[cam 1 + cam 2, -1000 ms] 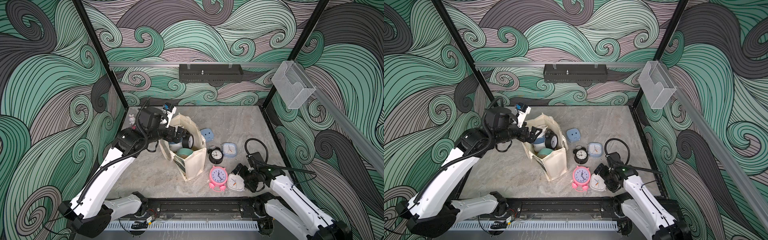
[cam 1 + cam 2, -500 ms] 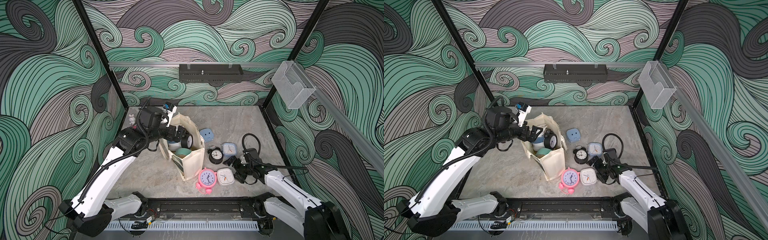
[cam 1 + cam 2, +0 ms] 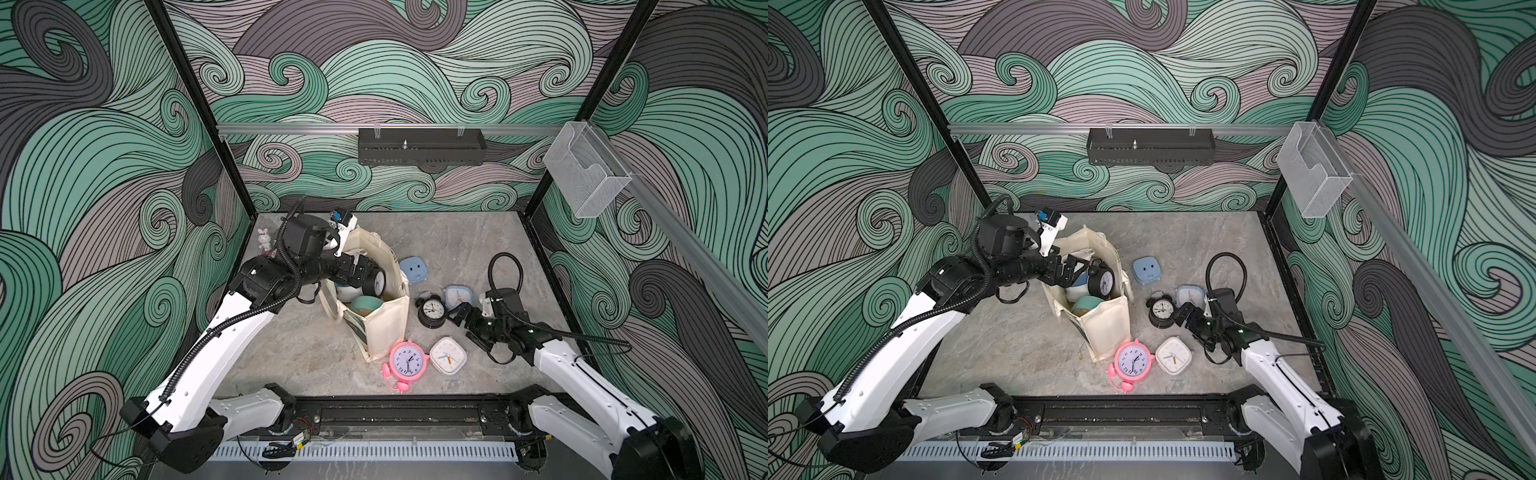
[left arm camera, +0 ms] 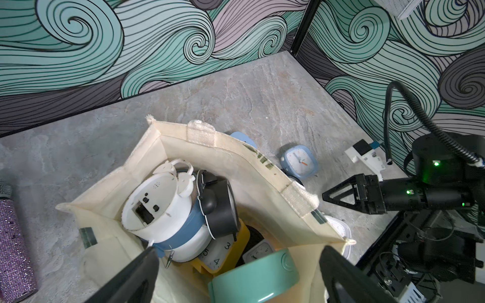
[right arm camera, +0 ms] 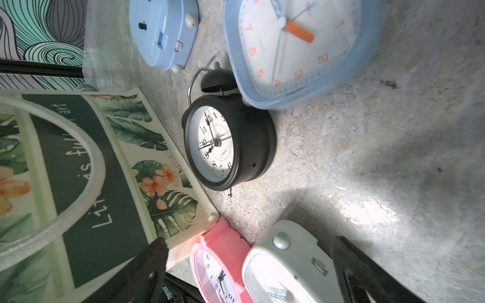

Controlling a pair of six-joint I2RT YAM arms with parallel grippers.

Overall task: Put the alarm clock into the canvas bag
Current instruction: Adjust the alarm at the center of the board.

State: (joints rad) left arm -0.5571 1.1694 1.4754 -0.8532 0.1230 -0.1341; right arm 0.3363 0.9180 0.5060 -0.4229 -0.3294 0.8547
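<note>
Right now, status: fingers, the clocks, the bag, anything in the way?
Open and empty: left gripper over the canvas bag, right gripper facing the black clock on the table. Bag upright, clocks inside. A blue clock crowds the black one.

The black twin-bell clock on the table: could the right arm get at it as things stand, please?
Probably yes. The right hand is open and just beside the black clock; nothing lies between, though the blue square clock crowds it.

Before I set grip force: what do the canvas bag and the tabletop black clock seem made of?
The canvas bag: matte woven cloth; weave shows on its handle. The black clock: perhaps painted metal or plastic, satin sheen; glossy face cover.
</note>
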